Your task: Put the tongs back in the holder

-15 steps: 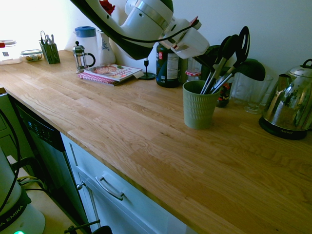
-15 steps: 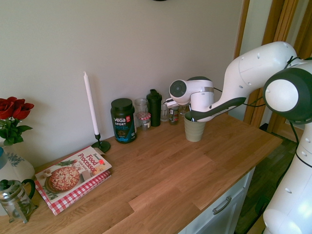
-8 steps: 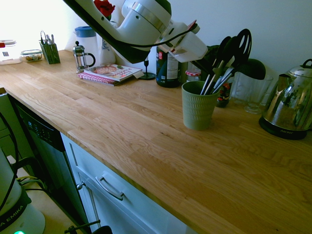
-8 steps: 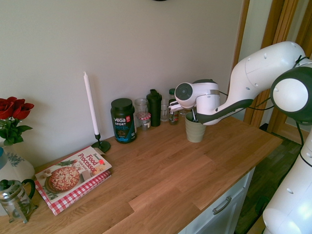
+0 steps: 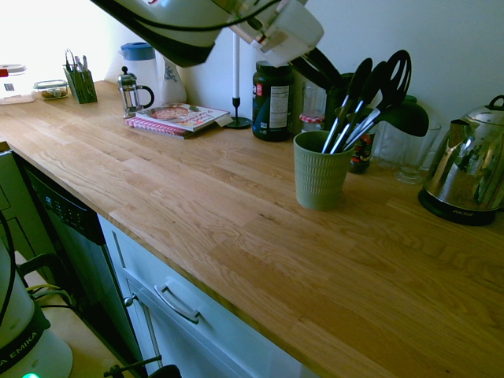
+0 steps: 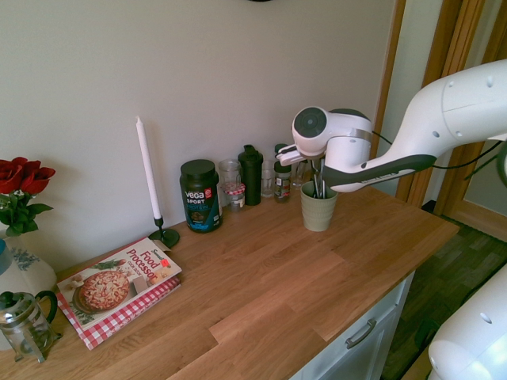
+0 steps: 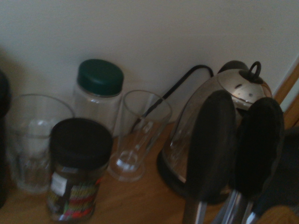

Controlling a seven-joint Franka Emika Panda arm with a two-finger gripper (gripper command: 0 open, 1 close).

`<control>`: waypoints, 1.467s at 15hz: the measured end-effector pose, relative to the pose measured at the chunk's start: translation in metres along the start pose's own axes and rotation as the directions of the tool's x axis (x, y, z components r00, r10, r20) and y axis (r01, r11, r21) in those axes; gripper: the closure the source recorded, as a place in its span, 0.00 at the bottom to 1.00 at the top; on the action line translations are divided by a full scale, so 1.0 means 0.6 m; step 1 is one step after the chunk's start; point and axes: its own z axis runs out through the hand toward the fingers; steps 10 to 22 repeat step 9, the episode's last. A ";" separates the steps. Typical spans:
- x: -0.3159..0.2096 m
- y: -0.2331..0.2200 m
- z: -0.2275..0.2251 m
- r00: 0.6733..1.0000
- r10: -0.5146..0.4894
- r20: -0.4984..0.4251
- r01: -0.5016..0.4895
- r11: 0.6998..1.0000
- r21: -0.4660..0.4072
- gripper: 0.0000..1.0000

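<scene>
The sage-green ribbed holder (image 5: 319,169) stands on the wooden counter near the back wall, also seen in the second exterior view (image 6: 318,210). The tongs (image 5: 352,110) stand inside it, silver arms down in the cup and black rounded tips up, leaning right among other black utensils. Close up, the wrist view shows those two black tips (image 7: 233,140). My gripper (image 5: 324,75) hangs above and left of the holder's rim, open, with nothing between its fingers and clear of the tongs.
A black ladle (image 5: 405,114) also leans out of the holder. A steel kettle (image 5: 468,169) and glasses (image 5: 402,150) stand to the right, with a dark jar (image 5: 272,102) and a candle (image 5: 235,75) behind. A cookbook (image 5: 177,118) and a French press (image 5: 132,90) sit far left.
The gripper has opened, let go of the tongs and risen away from the holder. The tongs now stand in the cup on their own.
</scene>
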 end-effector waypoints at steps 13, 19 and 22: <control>-0.188 0.133 -0.186 0.767 -0.322 0.554 0.360 0.932 0.043 0.00; -0.188 0.133 -0.186 0.767 -0.322 0.554 0.360 0.932 0.043 0.00; -0.188 0.133 -0.186 0.767 -0.322 0.554 0.360 0.932 0.043 0.00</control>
